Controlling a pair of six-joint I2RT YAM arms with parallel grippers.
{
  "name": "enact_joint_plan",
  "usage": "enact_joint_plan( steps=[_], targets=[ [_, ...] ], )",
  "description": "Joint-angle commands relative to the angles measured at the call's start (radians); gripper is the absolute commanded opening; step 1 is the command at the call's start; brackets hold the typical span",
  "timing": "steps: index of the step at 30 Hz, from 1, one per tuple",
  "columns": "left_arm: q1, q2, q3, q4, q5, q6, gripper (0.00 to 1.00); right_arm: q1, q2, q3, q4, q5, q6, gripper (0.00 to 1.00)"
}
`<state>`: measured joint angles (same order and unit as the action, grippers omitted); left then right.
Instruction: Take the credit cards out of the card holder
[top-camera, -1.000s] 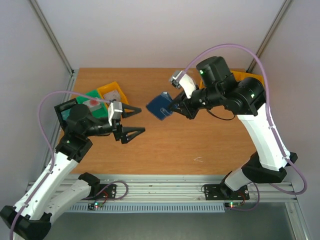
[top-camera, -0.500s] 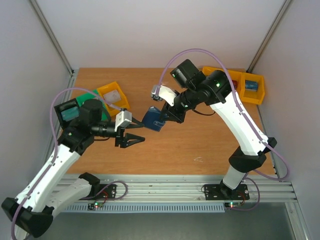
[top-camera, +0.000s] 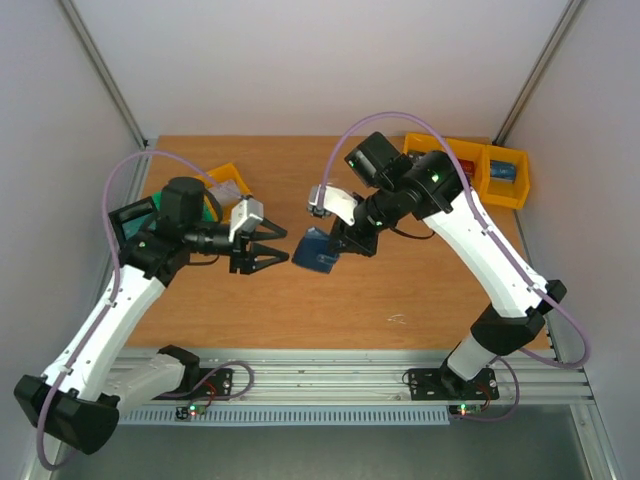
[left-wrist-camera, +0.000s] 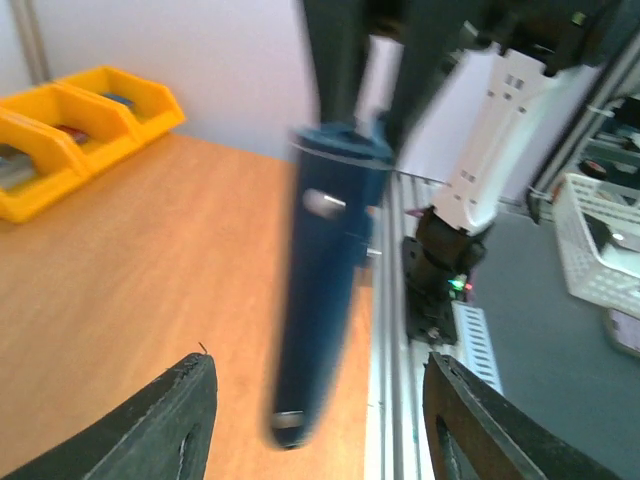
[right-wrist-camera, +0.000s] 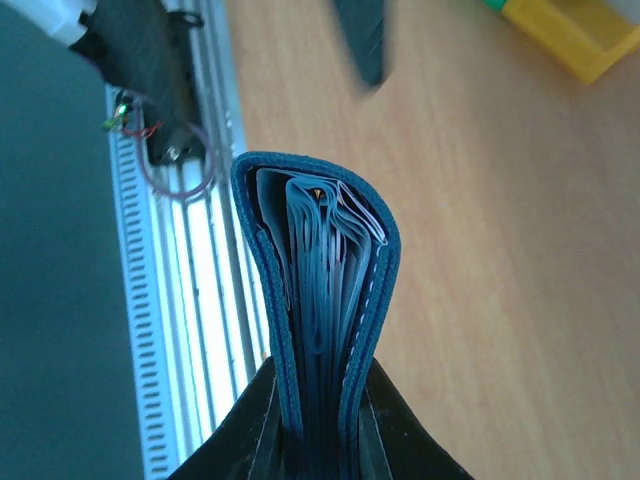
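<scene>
Card holder (top-camera: 314, 252) hangs above the table (top-camera: 420, 295), pinched in your right gripper (top-camera: 340, 242), credit cards (right-wrist-camera: 352, 214) tucked inside; your left gripper (top-camera: 286, 246) faces it, jaws spread.

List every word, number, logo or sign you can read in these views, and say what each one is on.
No text can be read in any view.
wallet: plain navy outside, no lettering shows.
cards: only their edges show inside the wallet, so any print is hidden.
blue item in the yellow bin: any print is too small to read.
</scene>
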<state>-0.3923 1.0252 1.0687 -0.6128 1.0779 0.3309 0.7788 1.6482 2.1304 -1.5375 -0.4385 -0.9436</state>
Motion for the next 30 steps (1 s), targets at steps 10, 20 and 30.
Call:
enact_joint_plan(
  steps=[10,20,30],
  targets=[
    [-0.052,-0.037,-0.030,0.027,0.054,0.049,0.73,0.031,-0.054,-0.007,0.029,-0.112,0.030,0.01],
    [-0.083,-0.015,-0.051,0.039,0.000,0.048,0.04,0.041,-0.026,0.043,0.014,-0.183,-0.014,0.01],
    [-0.101,-0.143,-0.243,0.392,-0.746,-0.523,0.00,-0.026,-0.095,-0.145,0.441,0.529,0.621,0.54]
  ],
)
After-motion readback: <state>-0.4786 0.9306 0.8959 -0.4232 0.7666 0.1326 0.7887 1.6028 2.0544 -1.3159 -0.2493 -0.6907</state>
